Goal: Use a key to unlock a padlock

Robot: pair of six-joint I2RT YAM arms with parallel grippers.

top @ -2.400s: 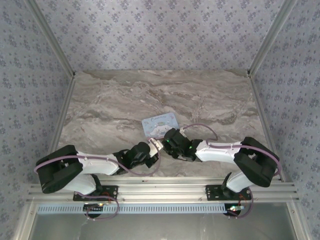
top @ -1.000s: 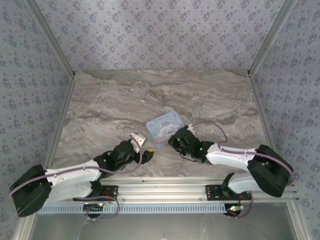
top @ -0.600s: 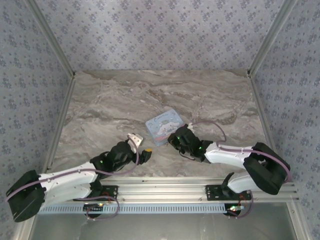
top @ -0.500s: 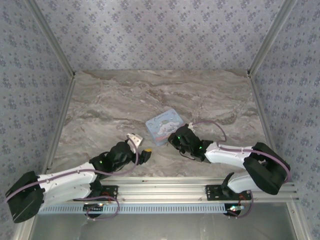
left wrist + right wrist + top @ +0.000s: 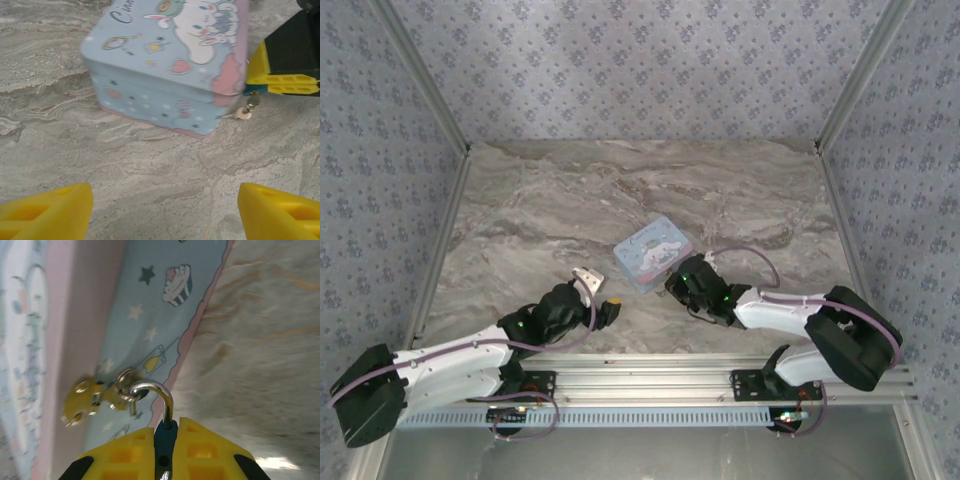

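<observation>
Small blue padlock (image 5: 169,402), silvery shackle: at near-right corner of pale blue rectangular cartoon tin (image 5: 165,70), long axis pointing into tin, body clamped in closed right tool (image 5: 165,430). Small silvery key (image 5: 244,114) apparently dangles below. Left tool (image 5: 165,207): gaping, empty, near-left of tin. Earlier it met the right tool at the tin's edge.

One tin (image 5: 653,252), one tiny padlock (image 5: 165,441), two hands: left hand (image 5: 601,288), right hand (image 5: 672,284)

White arm links (image 5: 450,352), bulky black joints (image 5: 840,338), looping purple cables (image 5: 745,250), ribbed yellow fingers (image 5: 45,210)
</observation>
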